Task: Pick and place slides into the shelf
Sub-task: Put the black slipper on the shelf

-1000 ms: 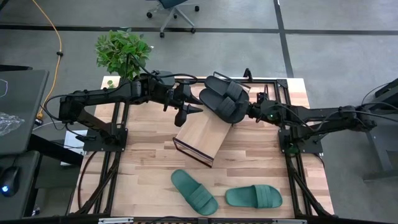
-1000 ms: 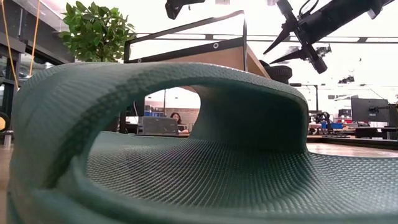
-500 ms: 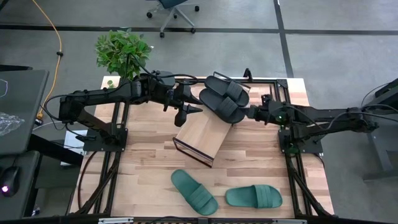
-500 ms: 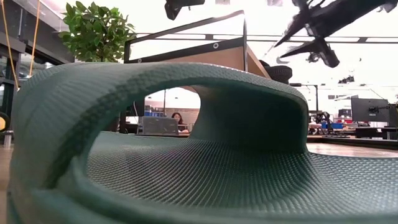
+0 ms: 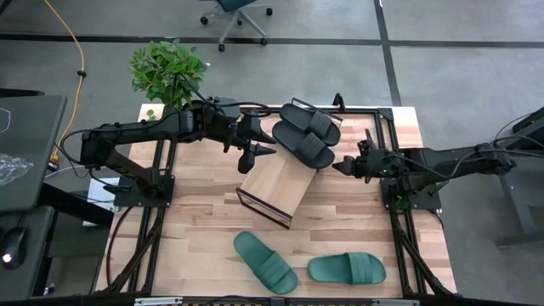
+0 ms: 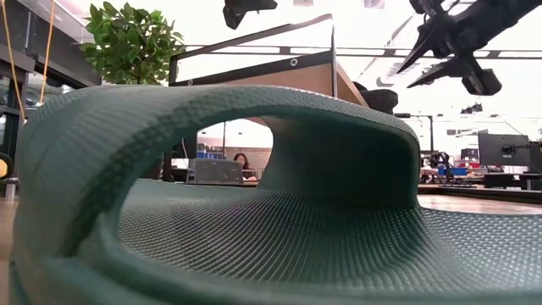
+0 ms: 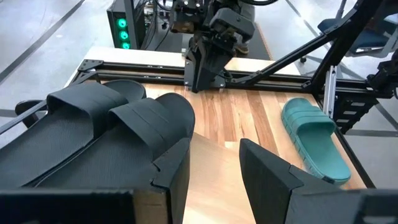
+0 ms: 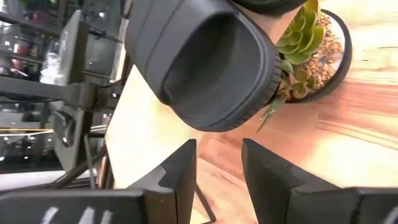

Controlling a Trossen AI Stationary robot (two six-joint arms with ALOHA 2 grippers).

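**High view.** Shelf [image 5: 276,183]: slanted light-wood board on a dark frame, mid-worktop [image 5: 204,229]. Contents: two black slides [image 5: 304,136], side by side on the upper end, toes overhanging the right edge; the lower part of the board is bare, which leaves room, I judge, for the other pair. Two teal slides remain on the worktop near its front edge, one [image 5: 265,262] angled, the other [image 5: 347,269] just beside it, apart from the shelf. Left hand [image 5: 257,151] hangs just beside the shelf's upper left edge, holding nothing. Right hand [image 5: 344,165] is off the shelf's right side, near the black pair but apart from it, empty; placement of that pair looks finished. Potted plant [image 5: 168,72] at the far left corner.

**Low view.** A teal slide [image 6: 212,195] fills the picture, strap arching over the footbed. Behind it the shelf's raised end [image 6: 254,72]; the right hand [image 6: 449,51] is above, fingers spread, nothing between them.

**Left wrist view.** Left hand's fingers [image 7: 264,174] parted with a clear gap, gripping nothing, poised over the bare board. Black pair [image 7: 106,134] rests beside them; one teal slide [image 7: 314,140] lies beyond on the worktop.

**Right wrist view.** Right hand's fingers [image 8: 264,171] apart and empty; a black slide's rounded end [image 8: 211,68] sits ahead, overhanging the board. A small succulent pot [image 8: 311,50] stands behind it.
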